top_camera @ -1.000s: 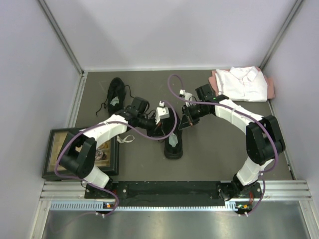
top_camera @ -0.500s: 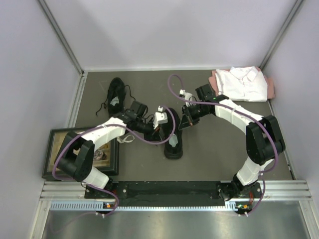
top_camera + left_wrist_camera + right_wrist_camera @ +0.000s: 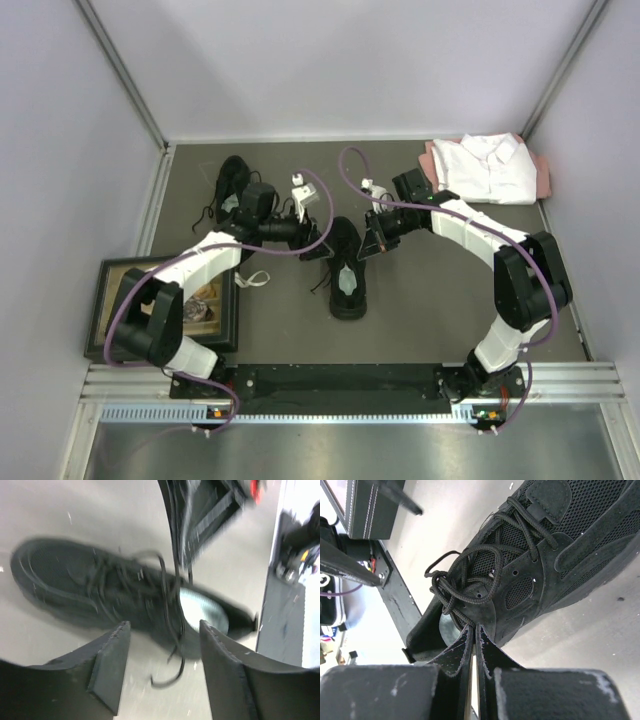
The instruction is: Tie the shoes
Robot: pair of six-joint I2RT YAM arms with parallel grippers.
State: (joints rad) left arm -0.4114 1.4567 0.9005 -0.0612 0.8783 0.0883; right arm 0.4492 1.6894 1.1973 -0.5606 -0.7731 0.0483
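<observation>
Shoe-tying under way: both grippers address the centre shoe [image 3: 347, 290].
Right gripper [image 3: 474, 630] is clamped tight at the collar, just below the bunched laces [image 3: 465, 580], probably anchoring a strand, as a black lace runs into its fingertips. Left gripper [image 3: 164, 630] gapes empty, the shoe just ahead, apparently poised for a lace. Second shoe [image 3: 232, 188] lies apart at far left.

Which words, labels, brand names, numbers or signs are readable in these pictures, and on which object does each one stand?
No text can be read in any view.
On the middle shoe: no brand mark or label shows, even in the close right wrist view.
On the far shoe: too small to show any.
On the white shirt: no print visible.
In the dark frame: contents too small to tell.
</observation>
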